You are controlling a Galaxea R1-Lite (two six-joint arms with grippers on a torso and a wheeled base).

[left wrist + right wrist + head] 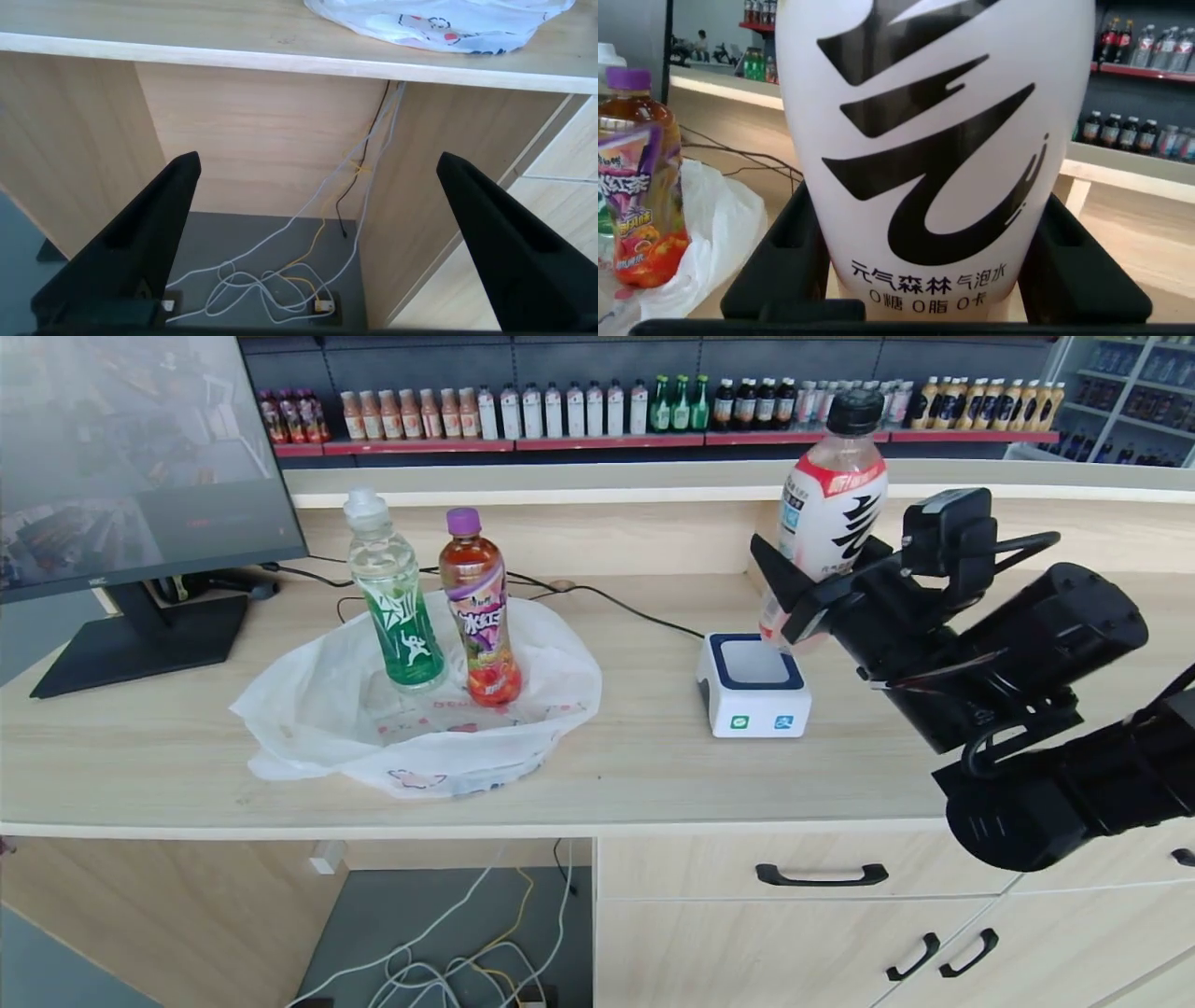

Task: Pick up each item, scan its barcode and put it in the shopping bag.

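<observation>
Right gripper (794,593) pinching white bottle (831,504), upright, base just over scanner (752,686). Shopping bag (299,709) lies well left of it. Left gripper (318,233) spread, below counter (140,47).

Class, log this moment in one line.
right gripper: shut on white-label bottle at scanner | left gripper: open | green bottle, orange bottle: in shopping bag

Your right arm's black gripper (782,588) has its two fingers (775,266) clamped on the lower body of a white-labelled, black-capped plastic bottle (833,490), which stands upright between them. Your left arm's black gripper (318,161) has both fingers spread wide apart.
</observation>
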